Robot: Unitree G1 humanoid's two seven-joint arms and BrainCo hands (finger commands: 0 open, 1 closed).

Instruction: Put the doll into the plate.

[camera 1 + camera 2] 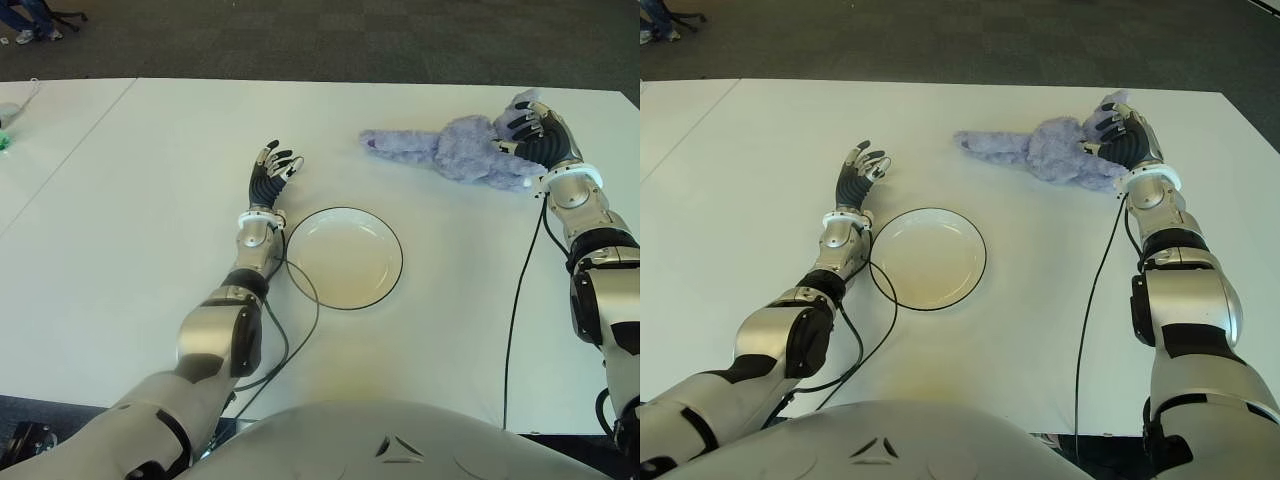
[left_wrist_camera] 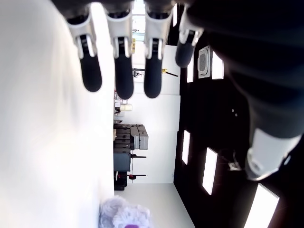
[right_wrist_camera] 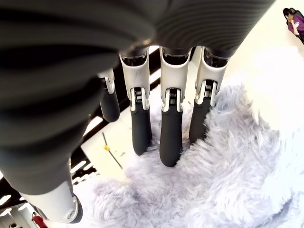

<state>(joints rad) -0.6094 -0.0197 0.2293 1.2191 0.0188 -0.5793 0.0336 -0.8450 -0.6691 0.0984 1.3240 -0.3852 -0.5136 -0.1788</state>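
Right hand (image 1: 528,132) sits at the doll's right end, far right of the table (image 1: 120,220), fingers (image 3: 170,137) extended over the fur with tips touching or nearly touching it; thumb apart, no closed grasp visible, so the hand is wide and holding nothing. Left hand (image 1: 272,172) shows just left of and beyond the plate, palm side up-ish, fingers (image 2: 123,71) loosely spread, nothing in it; contact with the table cannot be told.

Table is white, wide, with a seam on the left side. Dark carpet floor (image 1: 330,40) lies beyond the far edge.

Doll (image 1: 455,150) is a pale purple plush, lying flat on the table, long axis left to right, thin end pointing left toward the centre. It is well apart from the plate, to its far right.

Plate (image 1: 392,238) is round, white, dark rim, in front of the robot at table centre, nothing in it. Black cable (image 1: 300,330) loops from the left arm over the plate's left rim. Another cable (image 1: 515,320) runs along the right arm.
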